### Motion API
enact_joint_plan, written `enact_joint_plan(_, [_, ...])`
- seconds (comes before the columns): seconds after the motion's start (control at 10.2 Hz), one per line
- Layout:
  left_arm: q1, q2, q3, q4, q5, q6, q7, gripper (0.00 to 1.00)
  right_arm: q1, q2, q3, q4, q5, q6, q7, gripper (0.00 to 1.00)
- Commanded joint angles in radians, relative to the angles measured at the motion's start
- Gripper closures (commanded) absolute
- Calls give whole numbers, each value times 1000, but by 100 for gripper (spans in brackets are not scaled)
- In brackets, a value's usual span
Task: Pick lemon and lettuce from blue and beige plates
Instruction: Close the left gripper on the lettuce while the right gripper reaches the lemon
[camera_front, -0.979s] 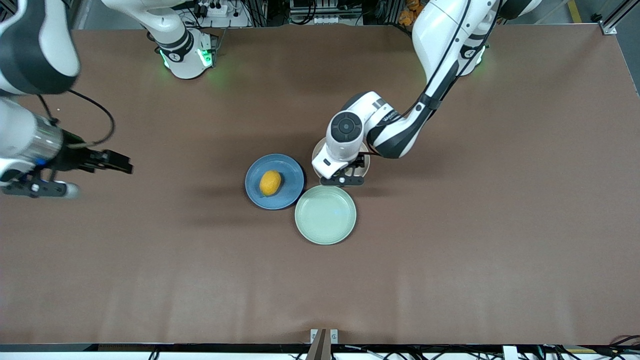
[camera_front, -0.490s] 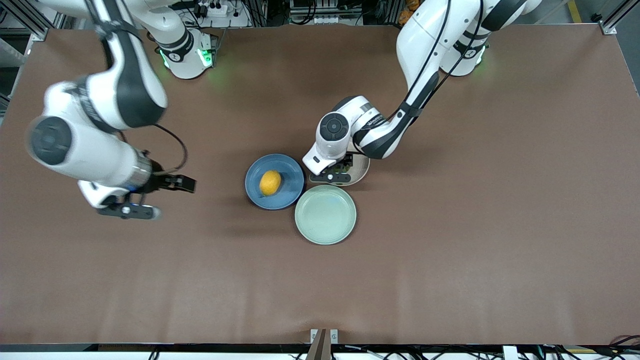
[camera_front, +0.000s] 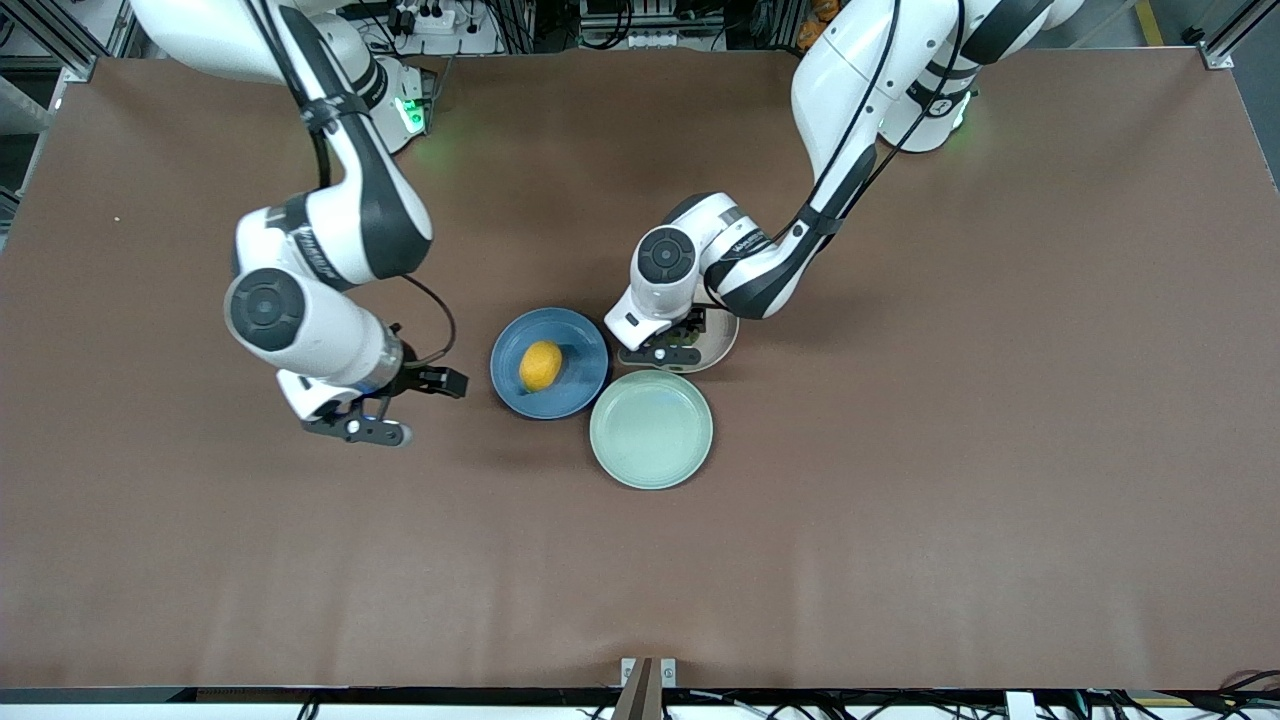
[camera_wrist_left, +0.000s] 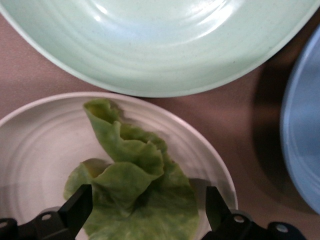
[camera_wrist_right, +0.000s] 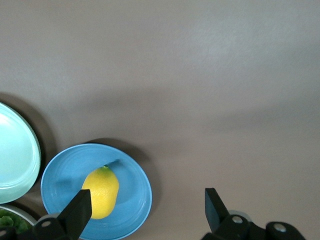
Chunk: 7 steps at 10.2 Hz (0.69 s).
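- The left gripper (camera_front: 668, 352) is low over the beige plate (camera_front: 722, 345), its fingers (camera_wrist_left: 75, 210) spread wide on either side of the lettuce (camera_wrist_left: 135, 195) but not closed on it.
- The lettuce lies crumpled in the beige plate.
- The right gripper (camera_front: 362, 425) hangs open and empty over bare table (camera_front: 900, 520), toward the right arm's end from the blue plate (camera_front: 580, 345).
- The lemon (camera_front: 541, 365) sits in the blue plate.
- A mint-green plate (camera_front: 651, 430) lies nearest the front camera, close against both other plates.
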Motion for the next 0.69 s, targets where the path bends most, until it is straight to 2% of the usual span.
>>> enact_joint_plan(0.0, [1, -23, 2, -5, 31, -45, 29, 0, 29, -1, -7, -51, 61, 39, 35, 0])
enact_joint_plan(0.29, [1, -19, 5, -11, 31, -47, 34, 0, 76, 11, -8, -73, 86, 80, 119, 0])
enact_joint_plan(0.59, [-4, -17, 5, -11, 29, -47, 23, 0, 139, 14, -8, -174, 86, 232, 210, 0])
